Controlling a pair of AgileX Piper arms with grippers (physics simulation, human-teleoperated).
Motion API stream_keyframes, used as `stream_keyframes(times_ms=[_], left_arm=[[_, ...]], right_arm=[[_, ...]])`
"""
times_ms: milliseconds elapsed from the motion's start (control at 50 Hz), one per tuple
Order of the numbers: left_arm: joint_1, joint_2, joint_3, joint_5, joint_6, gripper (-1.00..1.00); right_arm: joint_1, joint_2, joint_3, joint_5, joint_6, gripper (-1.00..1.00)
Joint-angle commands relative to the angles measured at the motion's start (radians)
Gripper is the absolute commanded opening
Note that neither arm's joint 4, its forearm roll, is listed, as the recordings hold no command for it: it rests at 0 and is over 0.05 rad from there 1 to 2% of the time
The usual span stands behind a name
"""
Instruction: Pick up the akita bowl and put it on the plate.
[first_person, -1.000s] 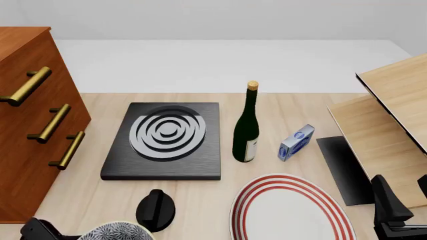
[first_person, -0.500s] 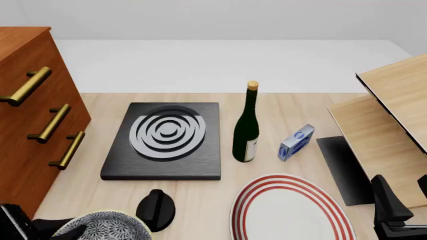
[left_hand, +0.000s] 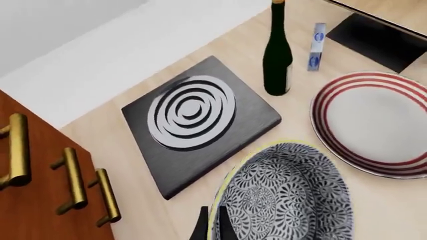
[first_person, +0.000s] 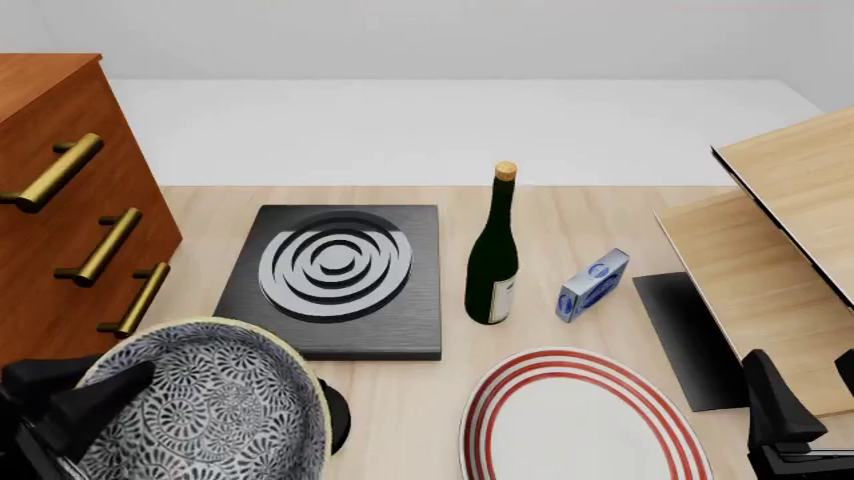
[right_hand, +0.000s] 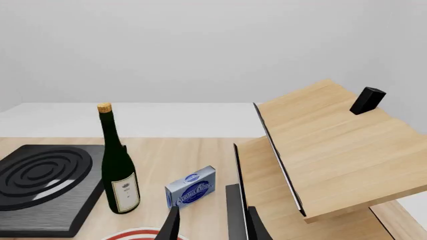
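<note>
The akita bowl (first_person: 214, 415), patterned navy and white, hangs tilted above the table's near left corner, and my left gripper (first_person: 107, 400) is shut on its left rim. In the left wrist view the two fingertips (left_hand: 203, 227) pinch the rim of the bowl (left_hand: 287, 192). To the bowl's right the plate (first_person: 581, 420), white with red rings, lies flat on the table with nothing on it; it also shows in the left wrist view (left_hand: 373, 117). My right gripper (right_hand: 210, 230) stands open and holds nothing, low at the near right (first_person: 787, 425), right of the plate.
A black stove (first_person: 334, 275) lies behind the bowl, with a dark wine bottle (first_person: 494, 255) and a small blue box (first_person: 591, 284) behind the plate. A brown drawer cabinet (first_person: 67, 230) stands at the left. Wooden shelves (first_person: 774, 230) stand at the right. A black knob-like object (first_person: 334, 412) peeks from under the bowl.
The left gripper has lifted the bowl off the table; it has risen and looms larger, now covering most of the black object. The right arm has not moved.
</note>
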Motion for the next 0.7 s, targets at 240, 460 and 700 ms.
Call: stream_keyframes(times_ms=[240, 460, 700], left_arm=[[-0.11, 0.173, -0.043, -0.244, -0.307, -1.0], [-0.224, 0.347, -0.098, -0.351, -0.451, -1.0], [-0.214, 0.49, -0.178, -0.426, -0.49, -1.0]], right_arm=[[0.0, 0.0, 0.0, 0.0, 0.0, 1.0], [0.0, 0.0, 0.0, 0.0, 0.0, 1.0], [0.0, 0.0, 0.0, 0.0, 0.0, 1.0]])
